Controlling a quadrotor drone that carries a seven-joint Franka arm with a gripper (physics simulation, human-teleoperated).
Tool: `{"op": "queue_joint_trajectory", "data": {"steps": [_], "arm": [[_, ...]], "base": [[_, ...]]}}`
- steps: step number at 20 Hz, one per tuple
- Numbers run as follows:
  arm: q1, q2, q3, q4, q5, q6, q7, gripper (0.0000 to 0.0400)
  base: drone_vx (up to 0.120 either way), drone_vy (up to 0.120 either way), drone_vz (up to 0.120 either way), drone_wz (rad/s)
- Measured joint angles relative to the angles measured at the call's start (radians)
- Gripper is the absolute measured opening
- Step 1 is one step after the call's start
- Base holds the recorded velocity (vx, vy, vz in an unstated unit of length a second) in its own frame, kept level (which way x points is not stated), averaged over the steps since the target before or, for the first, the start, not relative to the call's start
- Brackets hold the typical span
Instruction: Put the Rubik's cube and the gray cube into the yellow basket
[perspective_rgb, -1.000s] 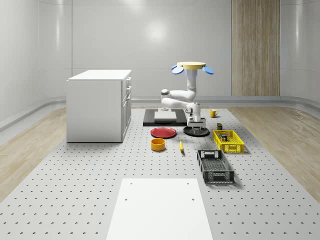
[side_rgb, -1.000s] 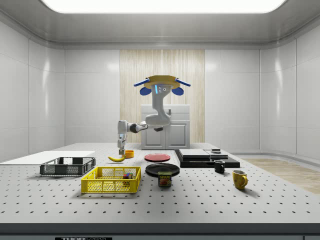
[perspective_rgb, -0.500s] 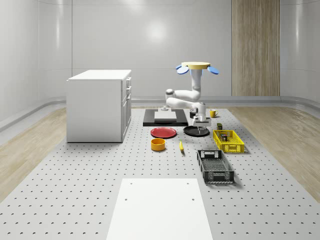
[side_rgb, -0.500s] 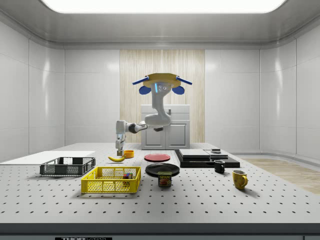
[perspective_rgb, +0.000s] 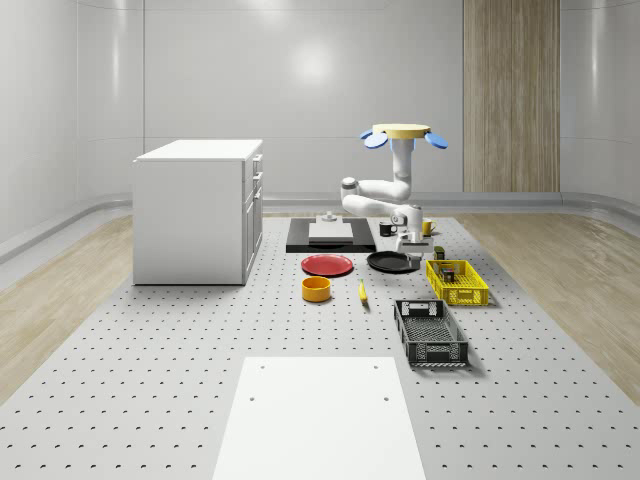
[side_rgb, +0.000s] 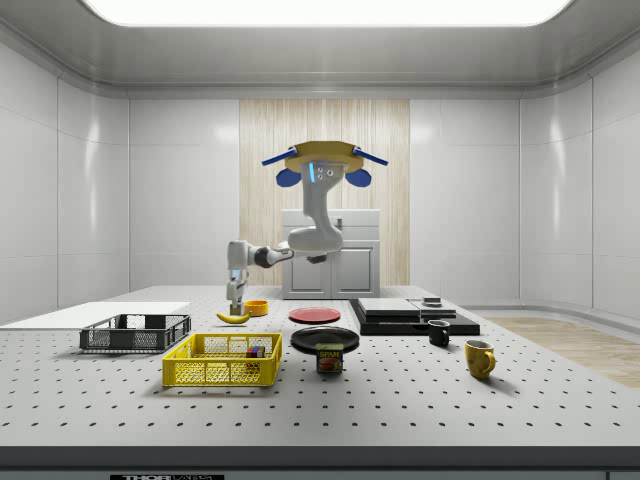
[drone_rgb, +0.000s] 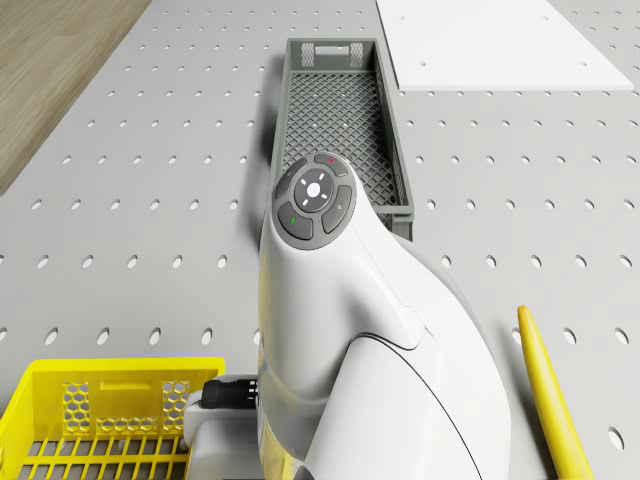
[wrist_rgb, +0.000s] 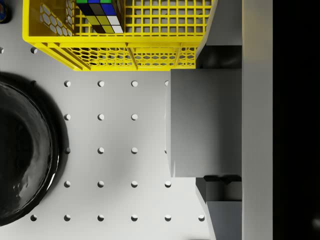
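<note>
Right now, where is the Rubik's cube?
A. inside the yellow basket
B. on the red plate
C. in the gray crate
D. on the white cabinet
A: in the wrist view the Rubik's cube sits inside the yellow basket, behind its mesh wall.

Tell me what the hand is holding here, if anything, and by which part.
The gray cube, clamped on two opposite faces between the fingers of the hand; the drone hovers over the table.
</note>
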Motion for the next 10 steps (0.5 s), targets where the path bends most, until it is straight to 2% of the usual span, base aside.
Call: {"op": "queue_joint_trajectory", "data": {"steps": [10], "arm": [[-0.002,-0.007,0.000,0.000,0.003,0.006,0.001,0.0250]], "base": [[0.000,0.120,0.000,0.000]]}}
